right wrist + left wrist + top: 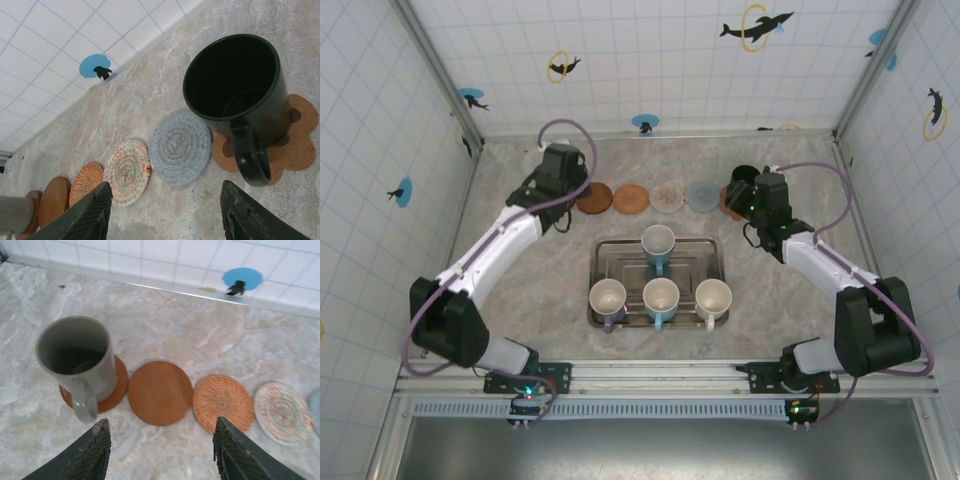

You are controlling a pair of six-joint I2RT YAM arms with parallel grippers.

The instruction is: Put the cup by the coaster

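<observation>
Grey cup is sitting upright on the brown coaster, at the left end of the row. Left gripper is hovering near it, spread wide and empty. Black cup is resting on the cork coaster. Right gripper is also gaping, gripping nothing.

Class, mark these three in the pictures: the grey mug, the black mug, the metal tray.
grey mug (75, 357): left wrist view, on its dark inside wall.
black mug (242, 102): right wrist view, on its inside bottom.
metal tray (617, 262): top external view, on its bare floor.
</observation>
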